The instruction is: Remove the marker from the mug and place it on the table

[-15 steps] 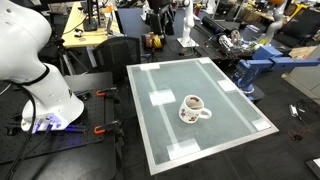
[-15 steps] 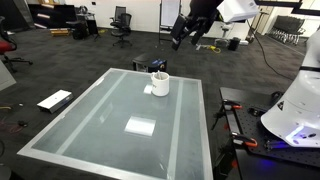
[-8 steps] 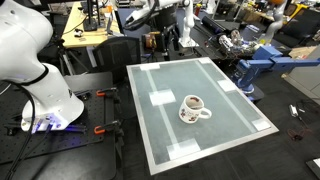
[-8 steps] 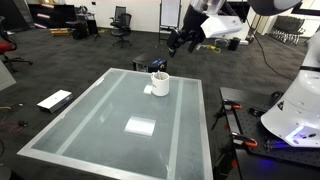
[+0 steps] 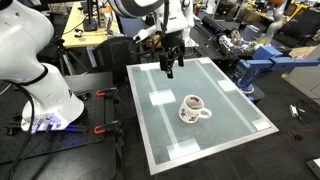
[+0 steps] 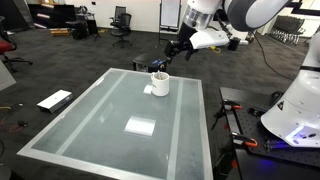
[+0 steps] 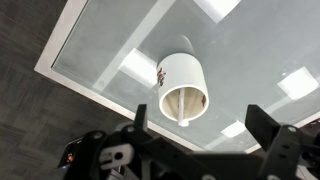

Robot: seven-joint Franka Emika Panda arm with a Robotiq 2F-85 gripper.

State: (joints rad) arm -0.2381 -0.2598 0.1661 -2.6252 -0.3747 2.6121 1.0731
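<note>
The white mug [image 5: 192,108] with a reddish-brown pattern stands on the pale frosted table [image 5: 160,135], also seen in an exterior view [image 6: 159,84]. In the wrist view the mug [image 7: 183,82] lies on the table [image 7: 250,45] just beyond my jaws, its mouth facing the camera. A thin stick, the marker [image 7: 181,102], stands inside it; its colour is unclear. My gripper [image 5: 168,68] hangs above the table's far part, short of the mug, and well above the mug in an exterior view [image 6: 166,62]. Its jaws [image 7: 200,125] are open and empty.
White tape patches [image 5: 161,98] mark the table top. The robot's white base [image 5: 45,95] stands beside the table. Cluttered workbenches [image 5: 235,45] and a blue stand [image 5: 255,68] are behind it. A flat white box [image 6: 54,99] lies on the floor.
The arm has swung down from high behind the table to well above the table, nearer to the mug. The mug has not moved.
</note>
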